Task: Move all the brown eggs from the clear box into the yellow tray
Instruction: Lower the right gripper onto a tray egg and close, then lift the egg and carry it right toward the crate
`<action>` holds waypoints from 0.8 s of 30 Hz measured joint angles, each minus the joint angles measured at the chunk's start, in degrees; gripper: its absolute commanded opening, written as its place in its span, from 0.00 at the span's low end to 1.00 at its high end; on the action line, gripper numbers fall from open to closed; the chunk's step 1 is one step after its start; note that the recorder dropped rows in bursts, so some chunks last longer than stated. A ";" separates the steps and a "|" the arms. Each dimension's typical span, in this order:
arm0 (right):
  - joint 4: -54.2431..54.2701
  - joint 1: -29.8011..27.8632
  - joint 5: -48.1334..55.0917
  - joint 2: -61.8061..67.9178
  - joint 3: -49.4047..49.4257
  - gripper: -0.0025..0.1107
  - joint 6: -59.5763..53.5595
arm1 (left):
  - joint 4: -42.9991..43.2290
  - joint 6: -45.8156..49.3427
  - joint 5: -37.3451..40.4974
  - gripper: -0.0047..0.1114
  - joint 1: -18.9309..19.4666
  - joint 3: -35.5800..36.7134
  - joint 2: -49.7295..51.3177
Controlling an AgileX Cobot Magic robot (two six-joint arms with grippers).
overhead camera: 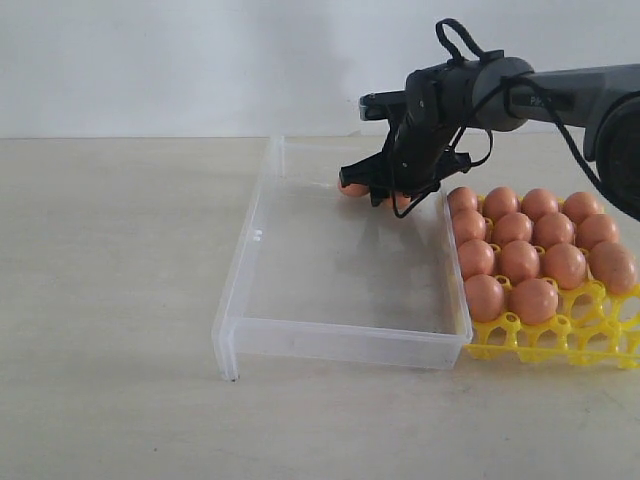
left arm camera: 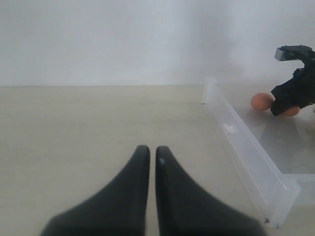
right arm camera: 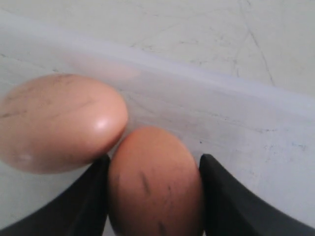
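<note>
Clear box (overhead camera: 250, 290) sits centre scene. Yellow tray (overhead camera: 560, 340) just beside its right wall: back rows full, front cells bare. Right gripper (overhead camera: 390, 195) low at the box's far wall, jaws apart astride one brown egg (right arm camera: 155, 182); pressing or not, cannot tell. Left gripper (left arm camera: 151, 157) well clear, fingers together, empty. Second egg (right arm camera: 59, 123) touches the first.

Risk: closing or lifting sets that neighbour rolling, or the smooth shell slips.

Only right wrist view shows the contact; only exterior view shows free cells.
</note>
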 measured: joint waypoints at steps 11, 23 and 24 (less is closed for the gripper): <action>7.70 3.29 7.98 -5.02 0.69 0.02 -9.84 | 0.00 0.00 0.00 0.08 0.00 0.00 0.00; 16.71 -0.36 -64.27 -67.57 82.33 0.02 -6.02 | 0.00 0.00 0.00 0.08 0.00 0.00 0.00; 16.34 -4.13 -65.48 -69.86 86.89 0.02 -2.01 | 0.00 0.00 0.00 0.08 0.00 0.00 0.00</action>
